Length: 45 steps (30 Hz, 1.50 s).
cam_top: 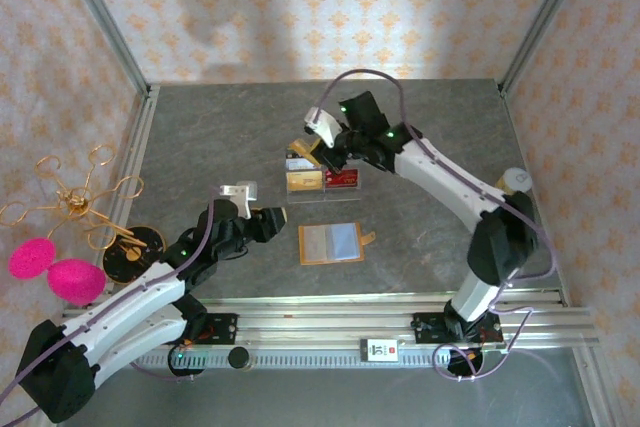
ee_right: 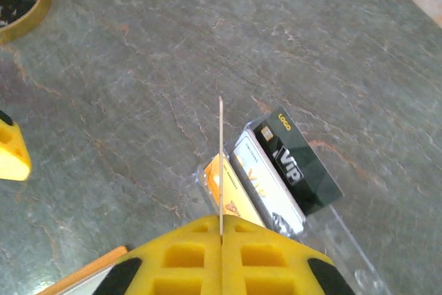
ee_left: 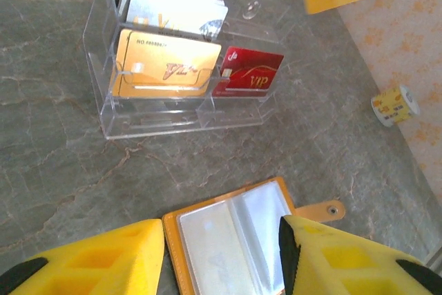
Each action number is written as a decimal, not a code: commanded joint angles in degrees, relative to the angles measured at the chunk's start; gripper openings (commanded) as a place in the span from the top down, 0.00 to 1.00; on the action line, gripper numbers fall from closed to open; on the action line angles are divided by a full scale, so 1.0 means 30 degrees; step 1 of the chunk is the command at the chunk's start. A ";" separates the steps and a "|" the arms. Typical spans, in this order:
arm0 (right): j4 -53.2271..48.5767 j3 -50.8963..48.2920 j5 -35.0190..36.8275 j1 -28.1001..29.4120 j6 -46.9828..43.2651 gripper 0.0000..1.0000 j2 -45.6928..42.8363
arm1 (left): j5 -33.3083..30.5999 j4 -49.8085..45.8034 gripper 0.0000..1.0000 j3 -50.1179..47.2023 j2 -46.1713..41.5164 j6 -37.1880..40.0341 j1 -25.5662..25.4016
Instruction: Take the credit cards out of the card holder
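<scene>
Right gripper (cam_top: 310,150) clamps a thin card (ee_right: 220,150) while the card holder (cam_top: 332,243) lies open on the table (cam_top: 200,137).
From above, the card holder rests just right of the left gripper (cam_top: 272,219), on the near side of the clear stand (cam_top: 320,185). The left wrist camera finds its jaws parted and empty, facing the plastic sleeves, a red card (ee_left: 248,74) upright in the stand beyond. The right wrist camera shows the thin card edge-on, pinched between shut jaws above the stand.

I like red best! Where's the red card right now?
In the left wrist view, the red VIP card stands in the right front pocket of the clear stand, beside the gold card and beyond the open orange card holder.
</scene>
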 commanded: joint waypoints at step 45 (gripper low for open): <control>-0.4214 0.4380 0.0454 -0.0423 -1.0609 1.00 0.6601 | 0.1374 0.0485 0.54 0.2630 0.3974 0.2574 0.3506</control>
